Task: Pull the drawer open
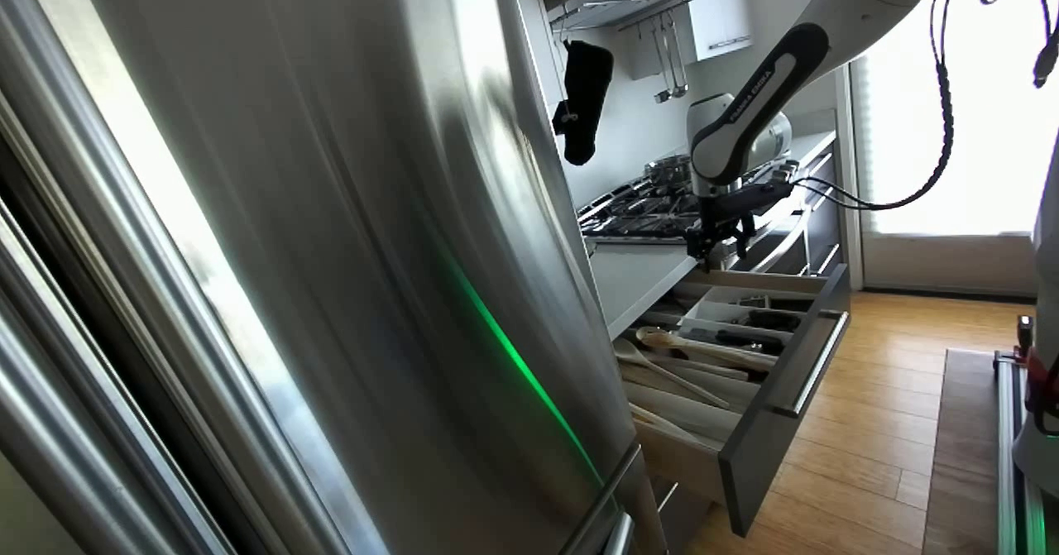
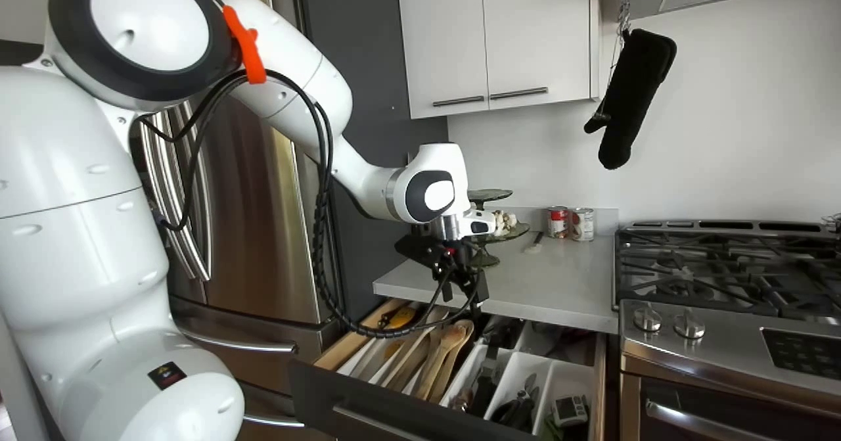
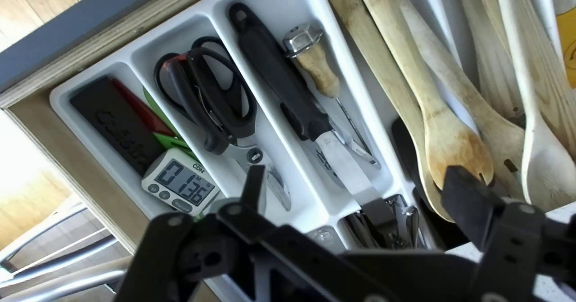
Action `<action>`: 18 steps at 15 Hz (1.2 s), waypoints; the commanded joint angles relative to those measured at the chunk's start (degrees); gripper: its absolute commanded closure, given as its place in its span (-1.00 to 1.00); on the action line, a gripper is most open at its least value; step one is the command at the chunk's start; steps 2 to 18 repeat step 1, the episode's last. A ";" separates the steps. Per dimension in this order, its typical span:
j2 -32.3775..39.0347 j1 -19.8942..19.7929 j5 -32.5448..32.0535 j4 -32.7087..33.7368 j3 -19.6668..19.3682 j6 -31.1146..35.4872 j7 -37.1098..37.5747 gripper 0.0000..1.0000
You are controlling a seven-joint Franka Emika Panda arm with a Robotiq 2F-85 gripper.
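The drawer stands pulled out from under the counter in both exterior views; its grey steel front shows [image 1: 782, 431] [image 2: 401, 401]. The long bar handle [image 1: 817, 369] also shows in an exterior view at the bottom edge [image 2: 374, 424]. Inside is a pale divided tray [image 3: 272, 113] with scissors [image 3: 220, 90], a knife [image 3: 279, 68], a timer [image 3: 182, 182] and wooden spoons [image 3: 454, 140]. My gripper [image 3: 357, 176] is open with nothing between its fingers. It hangs over the rear of the drawer near the counter edge [image 1: 725, 251] [image 2: 464, 298], apart from the handle.
The countertop [image 2: 552, 283] overhangs the drawer's back. A gas stove [image 2: 723, 283] stands beside the drawer, and a steel refrigerator [image 1: 372, 249] is on its other side. Glass stands [image 2: 489, 231] and cans [image 2: 570, 223] are on the counter. A black mitt [image 2: 634, 99] hangs above.
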 commanded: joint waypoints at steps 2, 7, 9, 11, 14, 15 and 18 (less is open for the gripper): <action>0.00 -0.56 0.10 -0.03 0.55 -0.04 -0.09 -1.00; 0.00 -0.56 0.10 -0.03 0.55 -0.04 -0.09 -1.00; 0.00 -0.56 0.10 -0.03 0.55 -0.04 -0.09 -1.00; 0.00 -0.56 0.10 -0.03 0.55 -0.04 -0.09 -1.00; 0.00 -0.56 0.10 -0.03 0.55 -0.04 -0.09 -1.00; 0.00 -0.56 0.10 -0.03 0.55 -0.04 -0.09 -1.00; 0.00 -0.56 0.10 -0.03 0.55 -0.04 -0.09 -1.00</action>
